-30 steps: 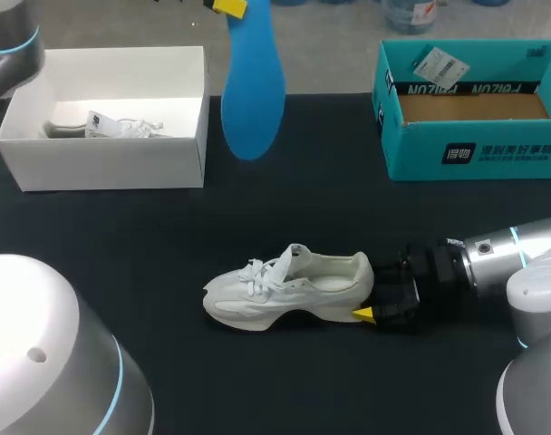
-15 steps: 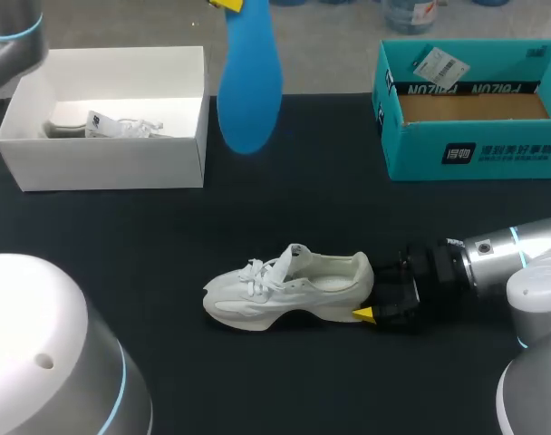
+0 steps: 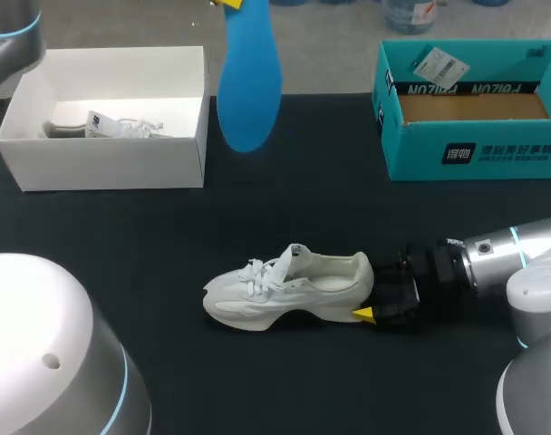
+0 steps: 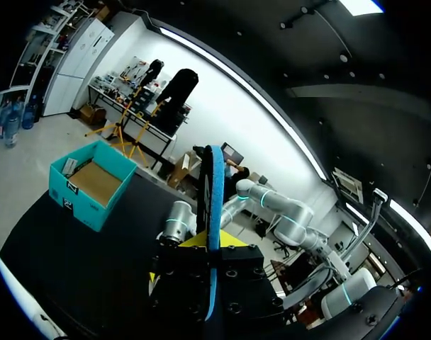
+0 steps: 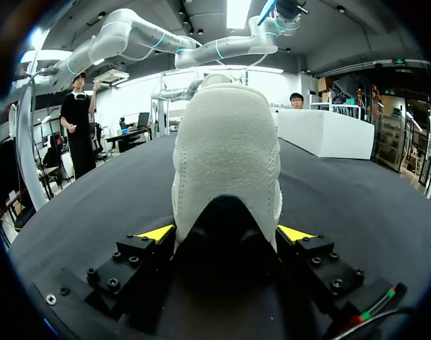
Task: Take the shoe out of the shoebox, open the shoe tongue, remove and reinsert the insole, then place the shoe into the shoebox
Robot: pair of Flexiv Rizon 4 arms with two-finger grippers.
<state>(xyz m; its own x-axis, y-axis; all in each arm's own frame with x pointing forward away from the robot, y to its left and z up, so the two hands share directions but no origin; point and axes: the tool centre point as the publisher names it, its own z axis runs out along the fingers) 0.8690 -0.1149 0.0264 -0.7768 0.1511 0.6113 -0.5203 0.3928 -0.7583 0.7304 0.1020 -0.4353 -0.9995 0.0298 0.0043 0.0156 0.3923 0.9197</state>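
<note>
— My right gripper [image 5: 226,234] is clamped on the heel of the white lace-up sneaker [image 3: 285,290], which stands on its sole on the black surface [image 3: 121,254]; my left gripper [image 4: 208,244] pinches the blue foam insole [image 3: 248,82], held aloft, wide end down, near the white cardboard shoebox [image 3: 103,163].
— How will it handle?
— Light and floppy, I judge; I'd hold it by the narrow end and feed the wide end in first.
— Any print?
— Lettering on the teal cardboard box [image 3: 475,149], a paper tag [image 3: 436,63] inside; I won't read it out.

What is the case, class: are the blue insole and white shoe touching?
Apart. The head view shows the insole raised far behind the shoe, with bare black table between them.
</note>
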